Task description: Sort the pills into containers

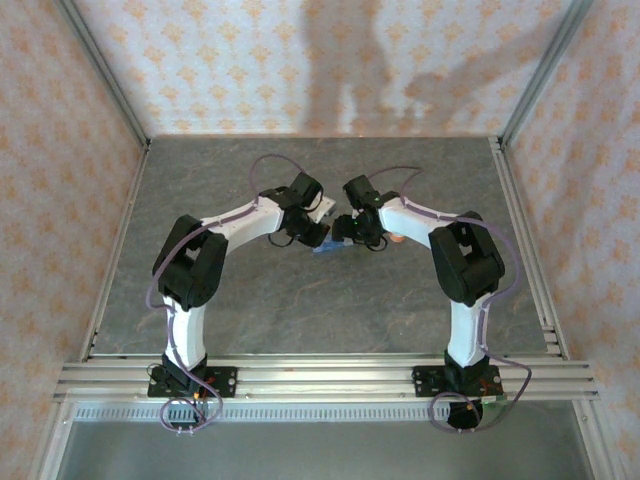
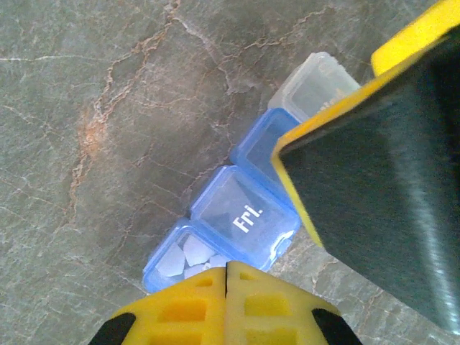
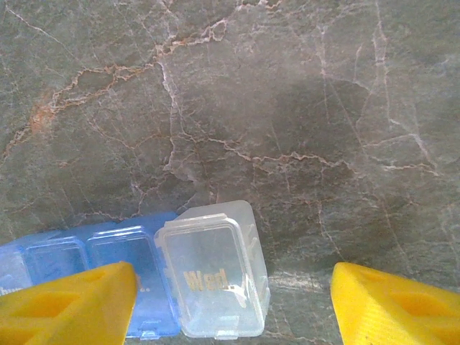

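The containers (image 2: 244, 215) are a translucent blue strip lying on the grey table. One lid reads "Fri.", and the clear end box (image 3: 212, 277) reads "Wed". Several white pills (image 2: 184, 257) lie in the blue end compartment. My left gripper (image 2: 226, 267) is shut, its yellow fingertips pressed together just above that pill compartment. My right gripper (image 3: 233, 309) is open over the "Wed" box, one finger (image 3: 72, 302) above the neighbouring blue compartment and the other well to the right. In the top view both grippers, left (image 1: 316, 234) and right (image 1: 347, 232), meet over the strip (image 1: 325, 249) at the table's middle.
The right gripper's big yellow-edged finger (image 2: 374, 180) crowds the strip's far end in the left wrist view. A small orange-tinted thing (image 1: 397, 238) sits beside the right arm. Metal frame rails (image 1: 520, 230) border the marbled grey table (image 1: 300, 300).
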